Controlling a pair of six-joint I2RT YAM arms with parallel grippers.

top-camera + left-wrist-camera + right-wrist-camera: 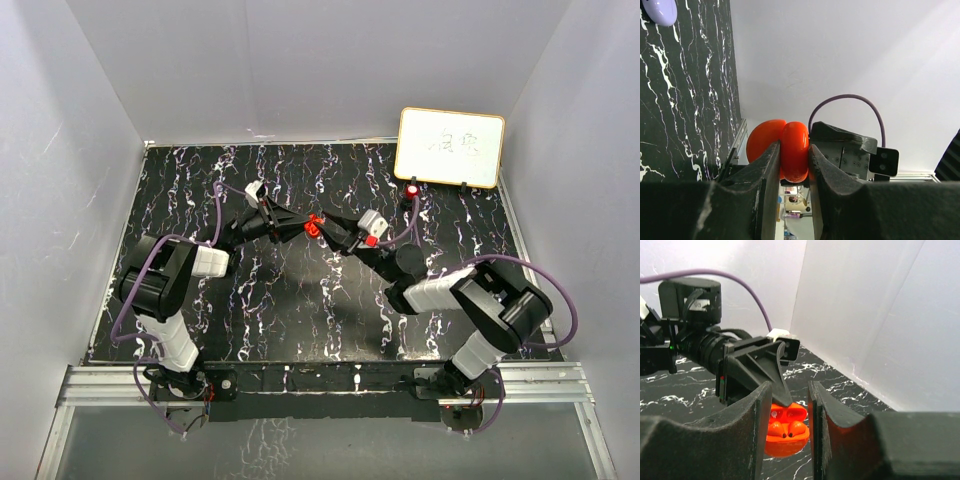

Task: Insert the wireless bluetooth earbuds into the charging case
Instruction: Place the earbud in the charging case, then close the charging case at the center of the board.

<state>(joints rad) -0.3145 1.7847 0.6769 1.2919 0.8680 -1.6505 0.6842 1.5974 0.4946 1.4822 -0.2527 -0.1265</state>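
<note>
Red charging case (790, 150), clamshell type, lid open: you have it clenched by one half in your left jaws, over the black marbled surface (260, 300). Two red earbuds (775, 428) sit side by side in its tray, straight ahead through the gap of your right jaws. Your right jaws are parted, grasping nothing, tips just short of the case, facing your left jaws.
</note>
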